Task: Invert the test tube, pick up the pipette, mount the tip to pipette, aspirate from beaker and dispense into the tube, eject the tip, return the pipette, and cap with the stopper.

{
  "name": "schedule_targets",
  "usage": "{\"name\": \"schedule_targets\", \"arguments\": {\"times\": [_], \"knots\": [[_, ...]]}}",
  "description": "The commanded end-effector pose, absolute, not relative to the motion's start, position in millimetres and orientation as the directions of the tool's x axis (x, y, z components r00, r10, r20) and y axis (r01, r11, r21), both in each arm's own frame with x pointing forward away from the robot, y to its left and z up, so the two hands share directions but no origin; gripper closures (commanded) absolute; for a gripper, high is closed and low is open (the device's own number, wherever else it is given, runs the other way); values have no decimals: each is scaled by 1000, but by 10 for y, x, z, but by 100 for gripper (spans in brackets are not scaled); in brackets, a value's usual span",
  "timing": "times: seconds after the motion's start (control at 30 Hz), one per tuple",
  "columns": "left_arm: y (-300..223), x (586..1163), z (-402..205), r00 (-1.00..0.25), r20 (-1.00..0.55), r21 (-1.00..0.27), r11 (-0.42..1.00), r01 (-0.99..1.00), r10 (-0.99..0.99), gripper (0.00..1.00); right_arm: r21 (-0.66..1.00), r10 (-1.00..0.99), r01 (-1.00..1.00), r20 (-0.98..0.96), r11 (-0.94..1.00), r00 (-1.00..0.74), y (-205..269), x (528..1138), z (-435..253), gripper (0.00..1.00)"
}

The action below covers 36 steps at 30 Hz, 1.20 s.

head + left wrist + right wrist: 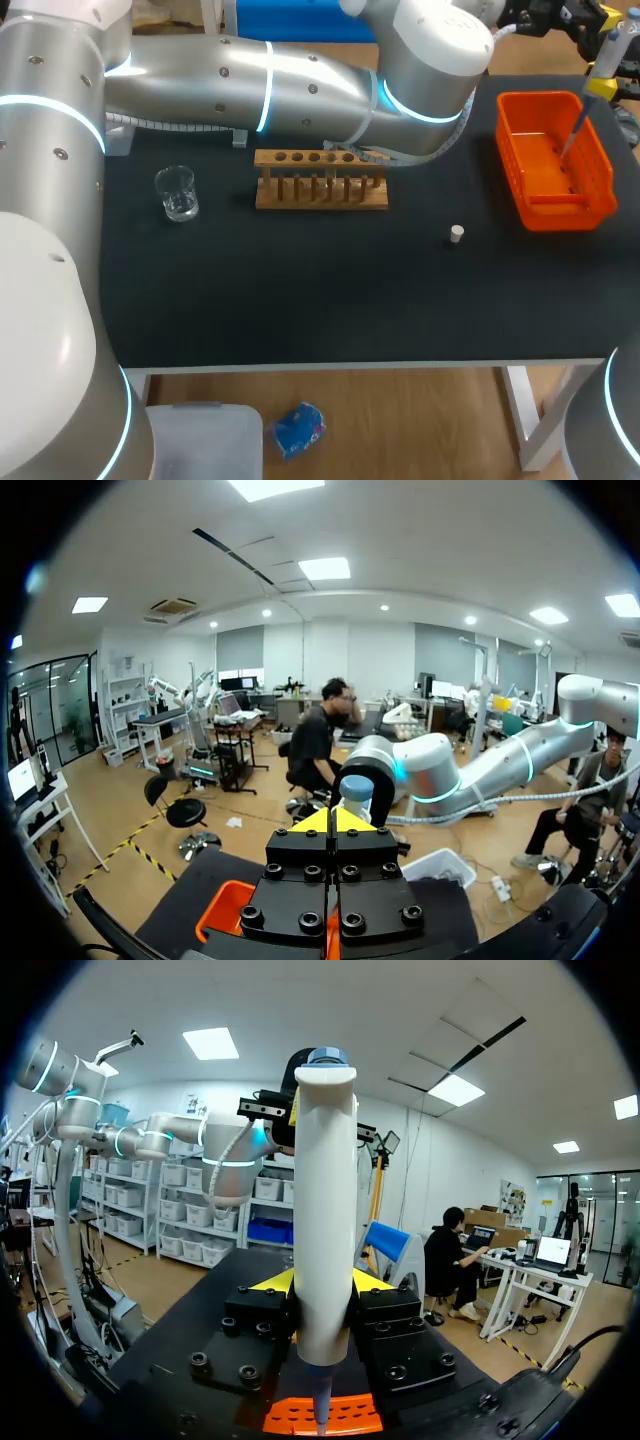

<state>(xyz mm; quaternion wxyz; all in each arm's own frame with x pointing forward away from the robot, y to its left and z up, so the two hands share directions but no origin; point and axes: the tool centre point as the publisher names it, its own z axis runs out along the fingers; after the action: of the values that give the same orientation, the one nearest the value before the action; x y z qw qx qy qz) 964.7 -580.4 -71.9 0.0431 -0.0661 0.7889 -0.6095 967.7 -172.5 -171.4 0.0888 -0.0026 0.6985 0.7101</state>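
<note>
My right gripper (322, 1285) is shut on the white pipette (325, 1210), which stands upright between its yellow tips. The pipette (603, 68) hangs over the orange basket (520, 190) at the table's far right, its thin bluish lower end (574, 130) pointing into the basket. My left arm (430, 60) reaches across the back of the table. Its gripper (332, 820) is shut and empty, right at the pipette's blue-capped top (357, 788). The glass beaker (177, 193) stands at the left. The white stopper (456, 234) lies right of the middle.
A wooden tube rack (320, 182) stands at the back middle, its far right end partly hidden under my left arm; I cannot make out a tube in it. The black mat ends at the table's front edge (350, 366).
</note>
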Motion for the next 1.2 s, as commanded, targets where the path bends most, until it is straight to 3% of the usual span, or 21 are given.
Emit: {"name": "schedule_targets", "arguments": {"times": [0.03,1.2], "knots": [[-5811,9649,-806,-988,13,-1000,9,-14,-155,100,991,115,-130,-128,-10,-985,-1741,9698,-1688,100],[-5849,9637,-981,-987,39,-999,27,-44,-158,100,991,115,-130,-128,-10,-985,-1741,9698,-1688,100]]}}
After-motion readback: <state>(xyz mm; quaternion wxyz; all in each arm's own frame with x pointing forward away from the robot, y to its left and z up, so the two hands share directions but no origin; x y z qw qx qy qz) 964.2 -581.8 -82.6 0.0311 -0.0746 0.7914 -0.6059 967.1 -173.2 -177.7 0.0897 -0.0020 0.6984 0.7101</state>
